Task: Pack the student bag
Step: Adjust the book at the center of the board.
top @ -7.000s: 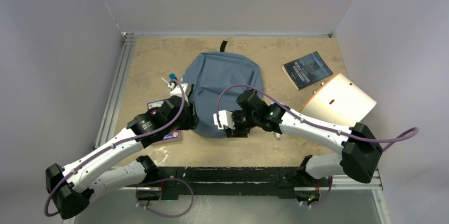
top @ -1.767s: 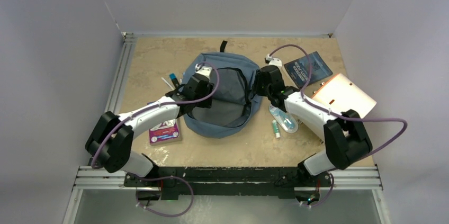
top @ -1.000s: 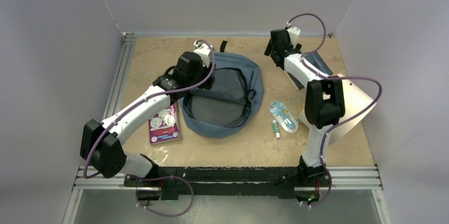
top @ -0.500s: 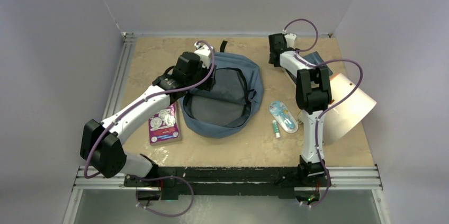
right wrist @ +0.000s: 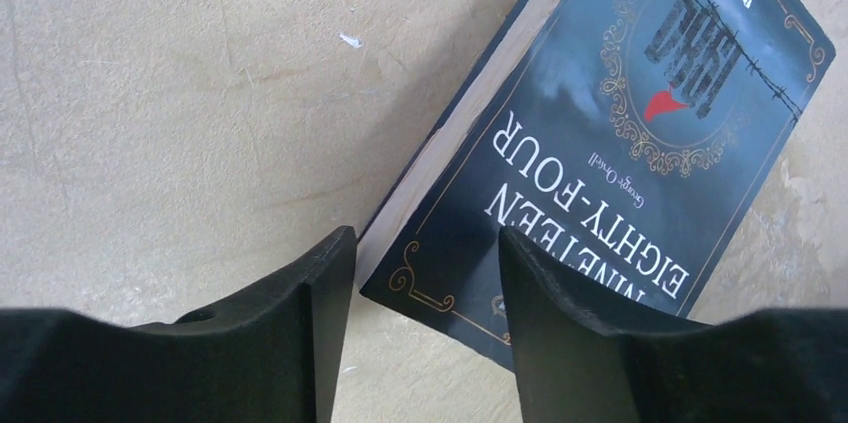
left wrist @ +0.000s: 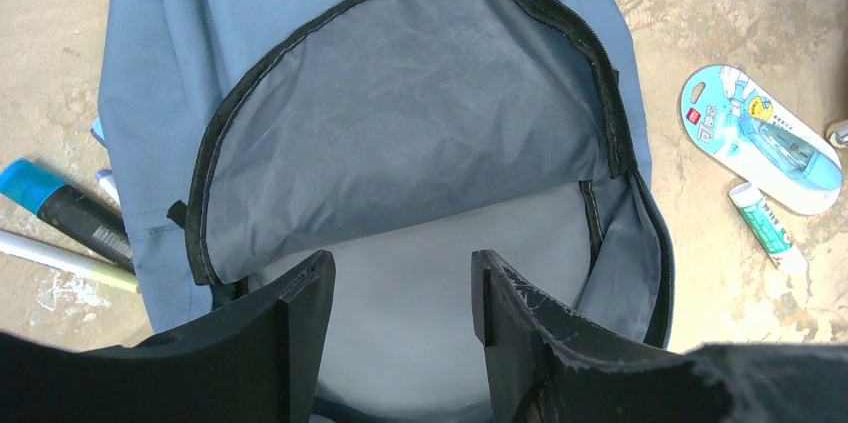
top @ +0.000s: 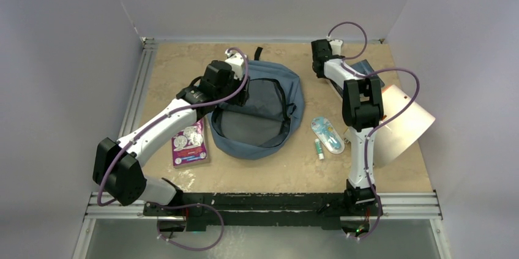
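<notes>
**A sandy, scuffed table (top: 287,170) bore the school things.**

A slate-blue backpack (top: 245,146) lay unzipped at its middle. Just left of it lay a blue-capped marker (left wrist: 60,208) and a white pen (left wrist: 60,261), with a purple card pack (top: 189,144) nearer the front. To the right sat a carded correction tape (top: 326,135) with a small tube (top: 319,149) just beside it, a dark paperback (right wrist: 620,143) near the far edge, and a beige folder (top: 407,127).

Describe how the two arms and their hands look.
The left arm and right arm have white tubular links with bulky black joints, and a purple cable loops along each. The left hand and right hand each end in two flat black fingers with scuffed edges.
</notes>
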